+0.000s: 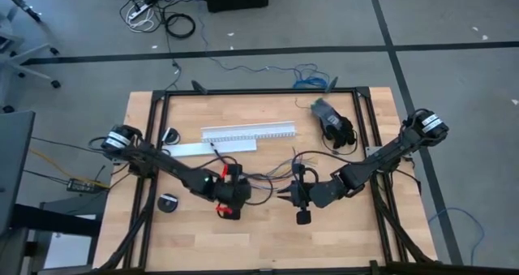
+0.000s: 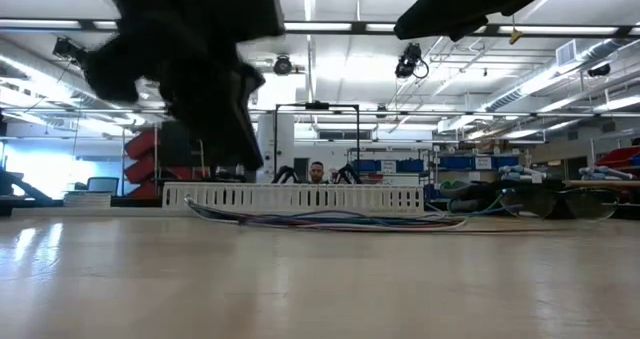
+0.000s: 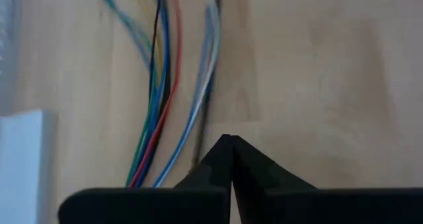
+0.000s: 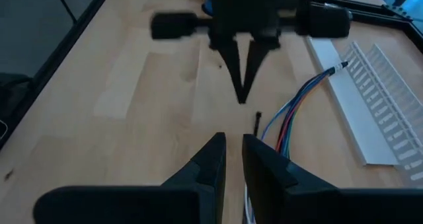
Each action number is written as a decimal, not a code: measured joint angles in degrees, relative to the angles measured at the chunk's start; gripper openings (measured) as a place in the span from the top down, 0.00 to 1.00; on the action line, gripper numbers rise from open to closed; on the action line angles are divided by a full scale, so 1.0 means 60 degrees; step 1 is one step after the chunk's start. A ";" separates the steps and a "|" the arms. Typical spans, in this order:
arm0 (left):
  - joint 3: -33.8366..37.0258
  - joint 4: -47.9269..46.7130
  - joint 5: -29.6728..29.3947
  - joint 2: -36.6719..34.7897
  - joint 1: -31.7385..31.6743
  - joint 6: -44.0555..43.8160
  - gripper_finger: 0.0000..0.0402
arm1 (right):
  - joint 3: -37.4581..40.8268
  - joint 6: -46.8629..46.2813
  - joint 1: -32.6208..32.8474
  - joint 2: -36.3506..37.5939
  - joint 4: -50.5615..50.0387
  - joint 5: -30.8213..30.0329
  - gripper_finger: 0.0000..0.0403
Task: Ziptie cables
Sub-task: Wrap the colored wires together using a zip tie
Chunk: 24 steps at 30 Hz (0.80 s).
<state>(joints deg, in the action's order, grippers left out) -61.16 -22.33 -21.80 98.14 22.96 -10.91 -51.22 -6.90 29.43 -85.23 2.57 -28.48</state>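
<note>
The cables (image 1: 268, 176) (image 3: 158, 85) lie as a loose coloured bunch on the wooden table between my two grippers, flat in the low view (image 2: 330, 219). A thin dark strip, the ziptie (image 3: 206, 112), runs along their side. Its end (image 4: 256, 123) shows on the table just before my right gripper's finger, which hides what lies beyond. My left gripper (image 3: 230, 141) (image 4: 242, 98) is shut, above the table, holding nothing. My right gripper (image 4: 232, 141) (image 1: 285, 194) faces it with a narrow gap between its fingers. My right gripper: the ziptie's end passes behind one finger (image 4: 254, 151), and I cannot tell whether the gripper touches it. Nothing shows in the gap between the fingertips.
The white slotted channel (image 1: 247, 132) (image 2: 300, 196) lies beyond the cables, a flat white strip (image 1: 215, 148) beside it. Two dark round items (image 1: 168, 203) (image 1: 170, 135) sit at the left and a dark bundle (image 1: 334, 121) at the far right. A black frame (image 1: 259, 91) borders the table.
</note>
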 joint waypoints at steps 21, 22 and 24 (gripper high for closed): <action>0.1059 0.0012 0.0447 -0.0216 -0.0095 0.0705 0.86 | 0.0000 -0.0667 -0.0178 0.0000 -0.0594 -0.0001 0.88; 0.1076 0.0076 0.0395 -0.0191 -0.0146 0.0834 0.83 | 0.0000 -0.0663 -0.0178 0.0000 -0.0590 0.0002 0.88; 0.1123 0.0206 0.0396 -0.0087 -0.0277 0.0976 0.78 | 0.0000 -0.0663 -0.0178 0.0000 -0.0605 0.0001 0.88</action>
<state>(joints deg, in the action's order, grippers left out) -54.42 -21.10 -19.42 97.61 21.30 -5.05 -51.22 -10.87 28.36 -85.23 -1.06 -28.48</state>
